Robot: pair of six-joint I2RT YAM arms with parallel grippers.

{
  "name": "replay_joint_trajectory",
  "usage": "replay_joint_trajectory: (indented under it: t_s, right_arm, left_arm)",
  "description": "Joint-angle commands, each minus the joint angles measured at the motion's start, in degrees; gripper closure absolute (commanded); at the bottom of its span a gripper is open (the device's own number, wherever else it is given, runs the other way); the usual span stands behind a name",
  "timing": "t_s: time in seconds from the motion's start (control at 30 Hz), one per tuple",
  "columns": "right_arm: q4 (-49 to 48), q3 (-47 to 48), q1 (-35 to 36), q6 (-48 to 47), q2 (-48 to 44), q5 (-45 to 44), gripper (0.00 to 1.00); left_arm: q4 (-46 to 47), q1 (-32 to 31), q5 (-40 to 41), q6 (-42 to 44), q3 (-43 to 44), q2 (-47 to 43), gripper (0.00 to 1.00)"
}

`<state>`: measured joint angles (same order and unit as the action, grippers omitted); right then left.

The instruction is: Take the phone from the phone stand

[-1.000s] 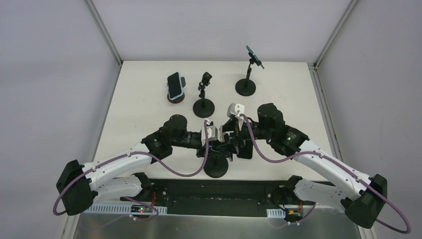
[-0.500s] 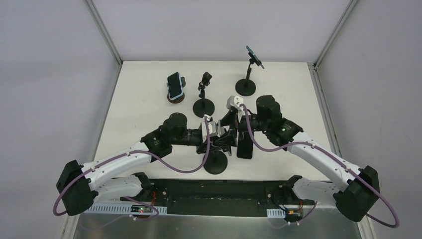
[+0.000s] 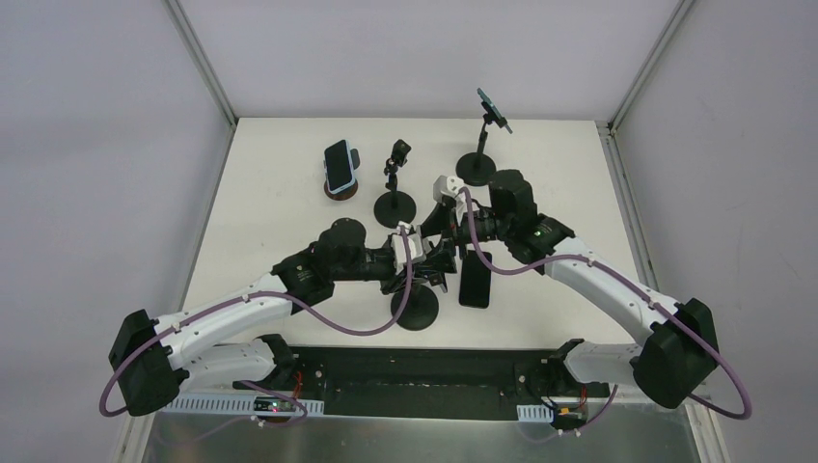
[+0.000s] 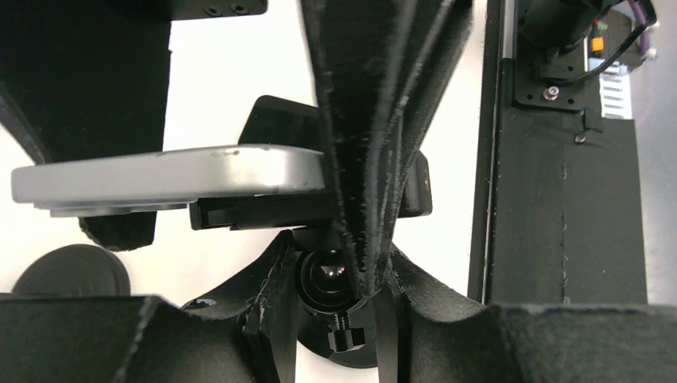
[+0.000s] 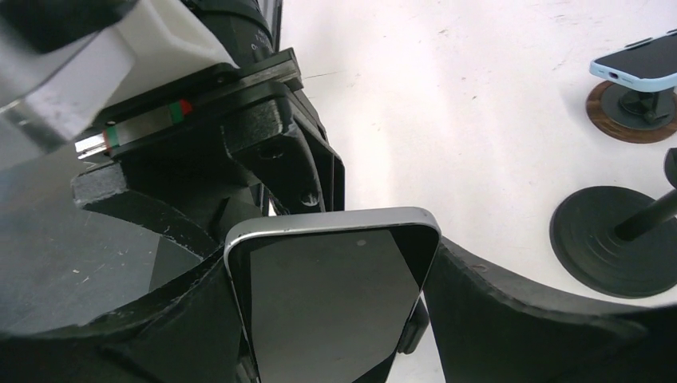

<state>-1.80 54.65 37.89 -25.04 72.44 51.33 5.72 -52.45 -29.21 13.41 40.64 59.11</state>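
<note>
Our right gripper (image 5: pixel 335 319) pinches the phone (image 5: pixel 319 271) between its pads. Our left gripper (image 3: pixel 433 275), just beside it, clamps the stand (image 3: pixel 417 309). The phone looks nearly free; drawing it clear remains.

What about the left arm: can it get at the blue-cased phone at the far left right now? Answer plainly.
Probably not yet: the left gripper is clamped on the near phone stand. Once it lets go, a small black stand is still between it and the blue-cased phone, so the way isn't quite free.
</note>
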Motion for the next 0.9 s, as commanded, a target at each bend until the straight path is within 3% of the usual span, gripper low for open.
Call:
replay_joint_trajectory:
  t_s: [0.0, 0.43, 0.87]
  right_arm:
    - [-8.88, 1.26, -6.43, -19.36, 7.83, -27.78, 1.00]
    - [-2.13, 0.64, -7.81, -27.91, 5.94, -19.11, 1.00]
    - [17.94, 7.52, -9.50, -38.06, 4.63, -8.45, 1.00]
  left_arm:
    - [-8.85, -11.09, -20.72, 2.47, 0.86, -0.46, 1.00]
    - [-9.53, -18.02, -24.49, 5.02, 0.75, -0.93, 1.00]
    - [-9.66, -18.66, -24.63, 5.26, -0.45, -1.00, 1.00]
